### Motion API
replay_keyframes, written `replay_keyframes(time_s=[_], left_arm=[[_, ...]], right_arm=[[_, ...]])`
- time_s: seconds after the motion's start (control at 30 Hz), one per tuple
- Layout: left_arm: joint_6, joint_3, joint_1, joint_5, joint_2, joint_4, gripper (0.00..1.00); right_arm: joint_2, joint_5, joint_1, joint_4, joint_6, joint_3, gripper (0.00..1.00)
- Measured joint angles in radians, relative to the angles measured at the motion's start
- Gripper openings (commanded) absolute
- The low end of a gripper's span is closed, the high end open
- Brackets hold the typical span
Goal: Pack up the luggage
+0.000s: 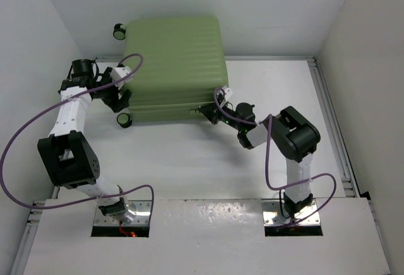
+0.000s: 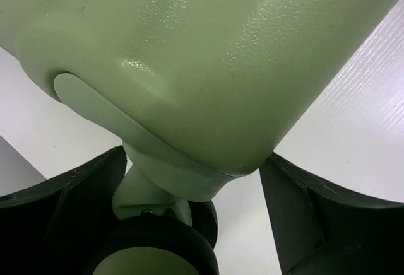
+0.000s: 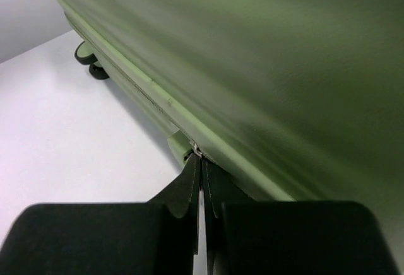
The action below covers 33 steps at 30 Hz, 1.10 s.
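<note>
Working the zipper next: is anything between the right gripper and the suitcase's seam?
Nothing visible does. The right gripper, shut, has its fingertips right at the zipper seam of the green suitcase.

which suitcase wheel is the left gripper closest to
The wheel at the suitcase's near left corner, just below the left gripper; the other visible wheel sits at the far corner.

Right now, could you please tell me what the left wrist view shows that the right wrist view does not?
Left wrist only: the left hand, open astride a corner of the luggage, and the wheel mount close up. Right wrist only: the zip seam along the side, with the right hand shut at it. Both: the luggage, the table and a black wheel.
</note>
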Motion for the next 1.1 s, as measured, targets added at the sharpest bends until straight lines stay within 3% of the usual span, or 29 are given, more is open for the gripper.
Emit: replay_keyframes(time_s=[0.27, 0.37, 0.5, 0.83, 1.1], left_arm=[[-0.008, -0.013, -0.003, -0.029, -0.001, 0.023, 0.49], [0.039, -0.015, -0.004, -0.034, 0.0, 0.017, 0.31], [0.113, -0.01, -0.005, -0.041, 0.008, -0.004, 0.14], [0.184, 0.034, -0.007, -0.056, 0.045, -0.039, 0.0], [0.197, 0.033, -0.01, -0.074, 0.045, -0.038, 0.0]], right_arm=[[-0.074, 0.061, 0.01, 0.006, -0.074, -0.084, 0.0], [-0.085, 0.073, 0.009, 0.006, -0.092, -0.096, 0.0], [-0.092, 0.076, 0.003, 0.005, -0.113, -0.103, 0.0], [-0.121, 0.1, -0.013, -0.012, -0.166, -0.126, 0.0], [-0.185, 0.122, -0.055, -0.042, -0.214, -0.183, 0.0]])
